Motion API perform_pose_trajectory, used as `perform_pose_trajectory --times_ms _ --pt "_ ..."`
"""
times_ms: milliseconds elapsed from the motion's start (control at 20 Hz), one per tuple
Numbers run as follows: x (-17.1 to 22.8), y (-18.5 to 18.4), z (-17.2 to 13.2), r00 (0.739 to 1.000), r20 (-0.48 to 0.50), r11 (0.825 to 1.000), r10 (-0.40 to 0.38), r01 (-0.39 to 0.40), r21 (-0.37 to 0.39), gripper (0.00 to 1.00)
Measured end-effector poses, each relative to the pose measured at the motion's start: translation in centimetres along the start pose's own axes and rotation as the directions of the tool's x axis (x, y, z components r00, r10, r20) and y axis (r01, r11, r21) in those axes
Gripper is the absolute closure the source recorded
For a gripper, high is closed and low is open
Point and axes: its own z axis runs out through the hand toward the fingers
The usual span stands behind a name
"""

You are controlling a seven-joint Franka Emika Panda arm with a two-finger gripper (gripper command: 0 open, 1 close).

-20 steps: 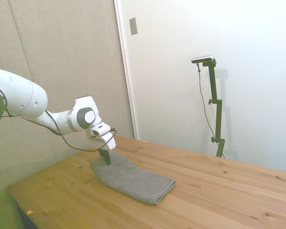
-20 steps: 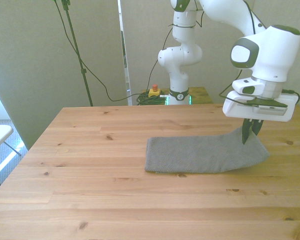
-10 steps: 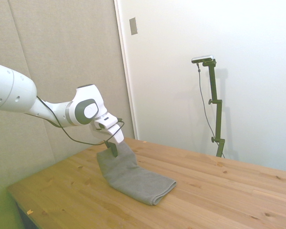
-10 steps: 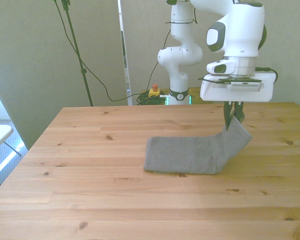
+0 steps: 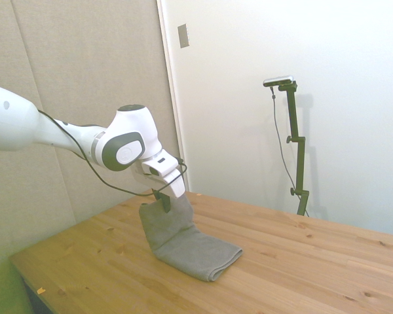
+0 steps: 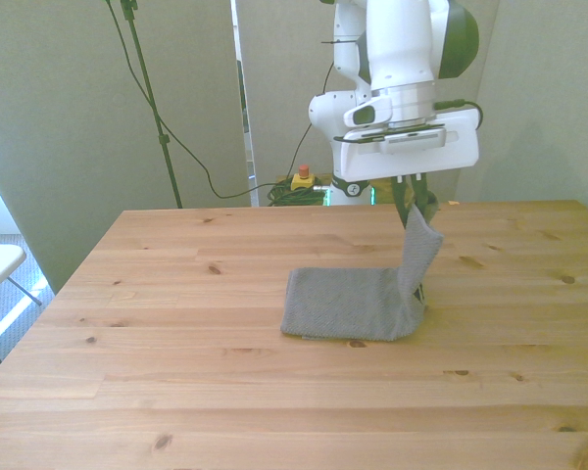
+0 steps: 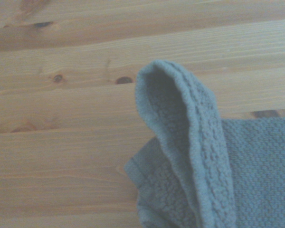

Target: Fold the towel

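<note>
Grey towel (image 6: 353, 304) lies mostly flat on the wooden worktop (image 6: 176, 382) below the hand (image 6: 416, 208), which is pinched closed on one end, holding it upright, probably so it can be laid over the rest.

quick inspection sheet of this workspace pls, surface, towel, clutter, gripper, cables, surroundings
surface: wooden table, bare apart from the towel
job's things: grey towel, one end lifted upright, the rest flat on the table
clutter: nothing seen
gripper: gripper shut on the towel's raised end
cables: black cable looped along the arm; dark cables behind the table
surroundings: beige wall panels, white wall
</note>
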Motion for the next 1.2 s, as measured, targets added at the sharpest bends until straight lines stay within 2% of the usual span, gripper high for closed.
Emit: perform_pose_trajectory --times_ms 500,750,800,1000,1200 --pt "5.7 5.5 -0.4 0.999 0.024 0.999 0.048 -0.048 0.016 1.00" --pt "10.1 8.6 0.0 0.991 0.058 0.992 0.118 -0.120 0.034 1.00" --pt "10.9 9.1 0.6 0.989 0.065 0.990 0.136 -0.138 0.036 0.00" --pt "12.9 9.9 3.3 0.981 0.088 0.984 0.175 -0.178 0.020 0.00" --pt "13.3 10.1 4.1 0.979 0.094 0.983 0.183 -0.185 0.013 0.00"
